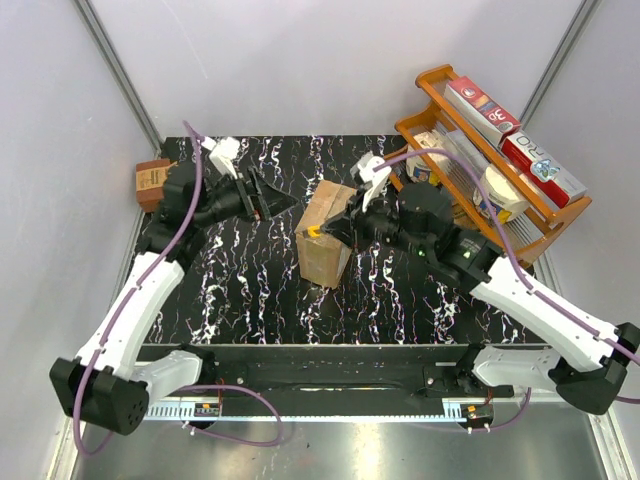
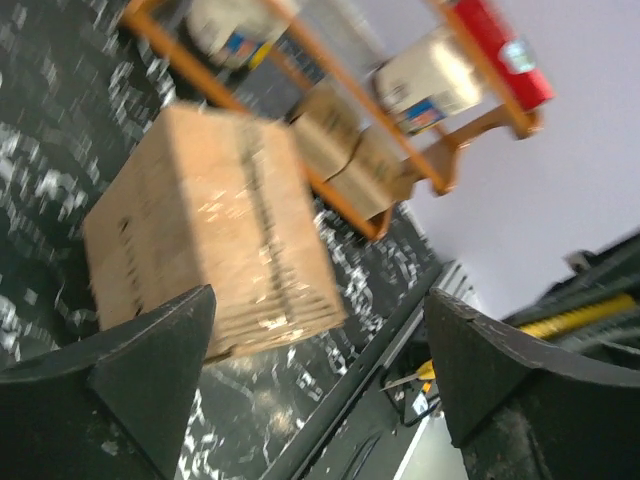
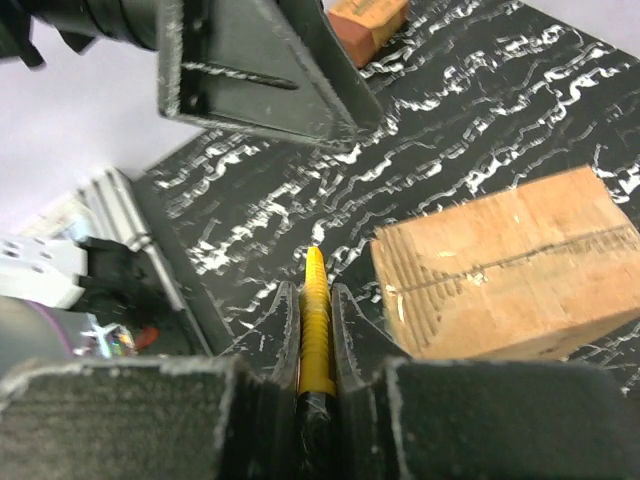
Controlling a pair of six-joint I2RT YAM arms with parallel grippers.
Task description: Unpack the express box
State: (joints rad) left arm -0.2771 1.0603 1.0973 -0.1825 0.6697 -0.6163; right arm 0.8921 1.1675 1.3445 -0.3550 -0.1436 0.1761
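The express box (image 1: 326, 232), a brown cardboard carton, stands in the middle of the black marbled table with its flaps closed. It also shows in the left wrist view (image 2: 210, 230) and the right wrist view (image 3: 510, 265). My right gripper (image 1: 330, 230) (image 3: 316, 300) is shut on a yellow ribbed tool (image 1: 314, 232) (image 3: 315, 270). The tool's tip is at the box's left side; I cannot tell if it touches. My left gripper (image 1: 280, 203) (image 2: 320, 380) hangs open just left of the box, with nothing between its fingers (image 2: 150, 370).
A small darker brown box (image 1: 152, 180) (image 3: 365, 20) sits at the table's far left edge. An orange rack (image 1: 490, 160) (image 2: 400, 140) full of packaged goods stands at the back right. The black rail (image 1: 340, 360) runs along the near edge.
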